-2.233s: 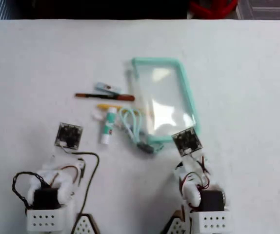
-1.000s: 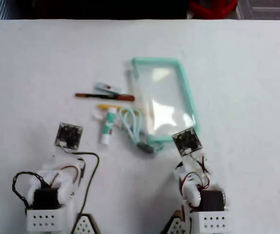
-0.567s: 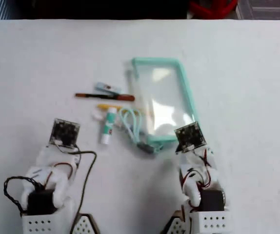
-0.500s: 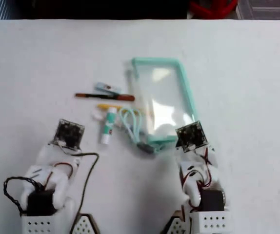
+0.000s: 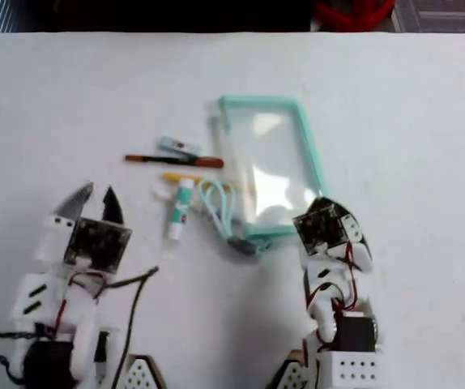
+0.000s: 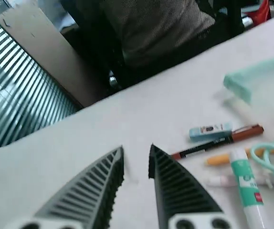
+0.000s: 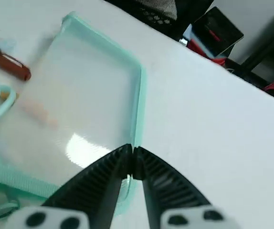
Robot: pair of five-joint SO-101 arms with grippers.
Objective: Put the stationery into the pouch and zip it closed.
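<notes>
The pouch [image 5: 270,162] lies flat in the middle of the table [image 5: 411,121], clear with a mint rim, and nothing is inside it. The stationery sits in a loose cluster just beside its left edge: a dark pen [image 5: 173,160] with a brown end, a small blue piece [image 5: 177,147] touching it on the far side, a yellow pencil [image 5: 177,176] nearer the arms, and a glue stick [image 5: 179,211] lying almost lengthwise toward them. A mint cord [image 5: 216,201] loops between the glue stick and the pouch. The left gripper [image 5: 95,197] hangs near the cluster, on its near left side, its jaws a narrow gap apart and holding nothing. The right gripper [image 7: 132,151] is over the pouch's near right corner, tips pressed together on nothing (whether they touch the rim I cannot tell).
</notes>
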